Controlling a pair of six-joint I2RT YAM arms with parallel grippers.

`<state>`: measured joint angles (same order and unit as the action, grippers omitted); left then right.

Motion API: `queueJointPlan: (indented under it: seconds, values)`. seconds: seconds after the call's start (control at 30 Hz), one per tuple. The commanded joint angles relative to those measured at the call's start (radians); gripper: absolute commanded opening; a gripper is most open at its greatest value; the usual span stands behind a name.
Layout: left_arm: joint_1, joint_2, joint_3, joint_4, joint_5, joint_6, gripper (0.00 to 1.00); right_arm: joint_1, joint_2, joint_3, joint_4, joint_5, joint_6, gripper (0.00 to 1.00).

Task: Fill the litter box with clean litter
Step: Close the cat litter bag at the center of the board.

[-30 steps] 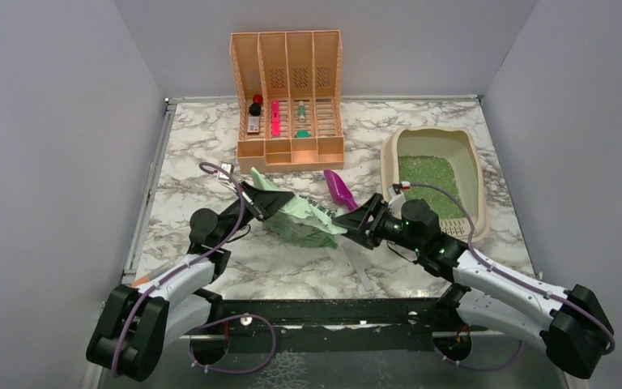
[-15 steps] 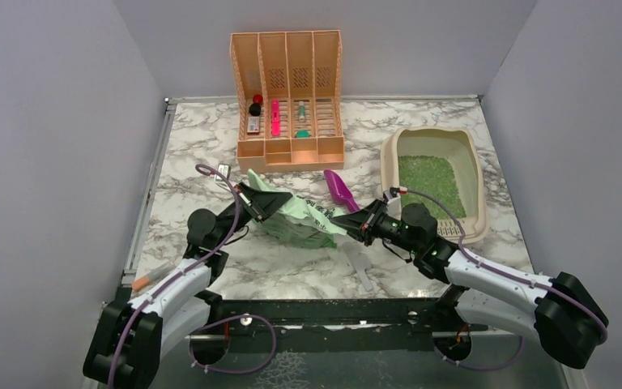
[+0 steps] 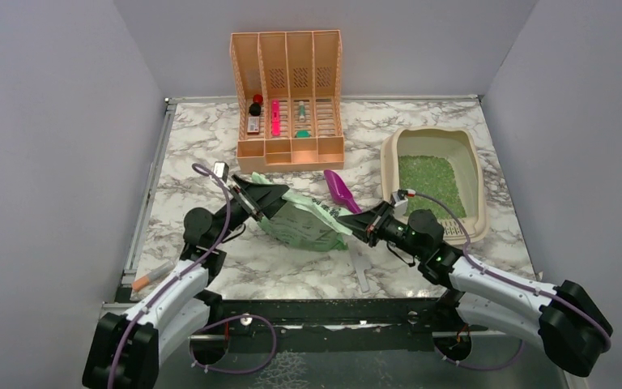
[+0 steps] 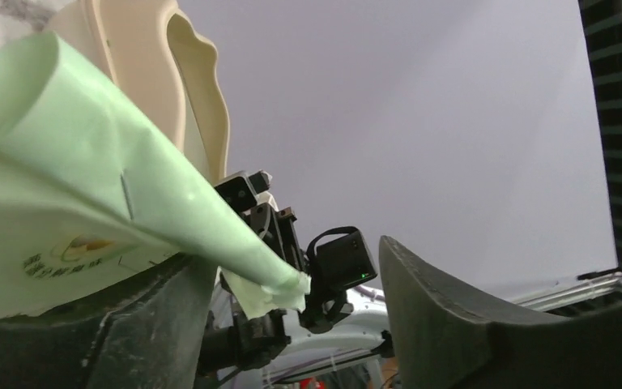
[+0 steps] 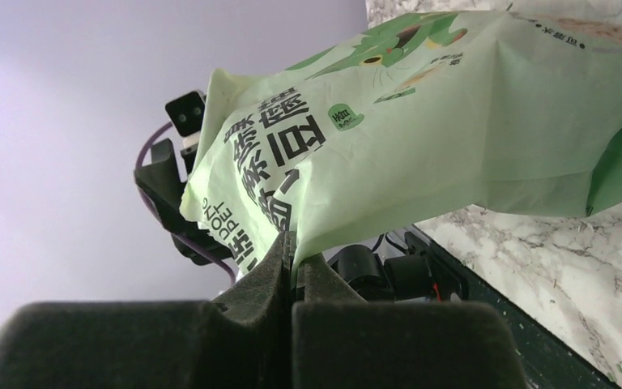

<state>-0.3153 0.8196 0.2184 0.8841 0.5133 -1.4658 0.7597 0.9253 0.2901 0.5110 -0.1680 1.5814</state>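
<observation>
Our right gripper (image 5: 293,263) has its dark fingers (image 5: 243,324) pressed flat together on a thin fold at the edge of the pale green printed plastic bag (image 5: 421,121), so that corner is pinched. Our left gripper (image 4: 291,259) has its jaws well apart: the bag's other end lies against one finger (image 4: 129,324) and the opposite finger is clear of it, so nothing is clamped there. The bag stretches crumpled between the two grippers over the middle of the white marbled table (image 3: 202,146); we cannot tell whether its belly touches the top. Just beyond our right wrist sits the beige, rounded-rectangular shallow plastic litter box (image 3: 431,134), at the right side of the table. A grainy layer of small loose green granules, the clean litter (image 3: 429,182), covers its floor, and the raised walls show pale above it. Its long axis runs from far to near, slightly slanted, with the slotted grille (image 3: 456,229) at the near end. Our right arm's cable arcs across that near end, and the wrist sits just beside the near left corner. A magenta plastic scoop (image 3: 340,189) lies between bag and box, near both. The peach slatted file organizer (image 3: 287,97) stands upright at the far edge, holding small items. A thin white strip (image 3: 362,267) lies on the table near us.
</observation>
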Motion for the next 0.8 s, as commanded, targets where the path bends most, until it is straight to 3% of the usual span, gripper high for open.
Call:
queueJointPlan:
  seconds: [0.0,0.07,0.17,0.4,0.6,0.77]
  values:
    - [0.003,0.121,0.12,0.009,0.098,-0.097,0.78,-0.001,0.017,0.008,0.124,-0.005,-0.047,0.01]
    - [-0.003,0.139,0.154,-0.012,0.112,-0.124,0.89,0.0,0.022,0.005,0.125,-0.005,-0.055,0.01]
    - [-0.011,0.11,0.201,-0.186,0.113,-0.105,0.9,0.0,0.019,0.014,0.107,0.001,-0.076,0.01]
    - [-0.049,0.03,0.369,-0.796,0.026,0.07,0.79,0.0,-0.007,0.053,0.02,0.021,-0.142,0.01]
    - [-0.165,0.098,0.507,-1.042,-0.088,0.102,0.74,0.0,-0.008,0.074,-0.011,0.02,-0.178,0.01]
    - [-0.256,0.126,0.56,-1.182,-0.225,0.075,0.58,0.0,-0.02,0.088,-0.04,0.026,-0.198,0.01]
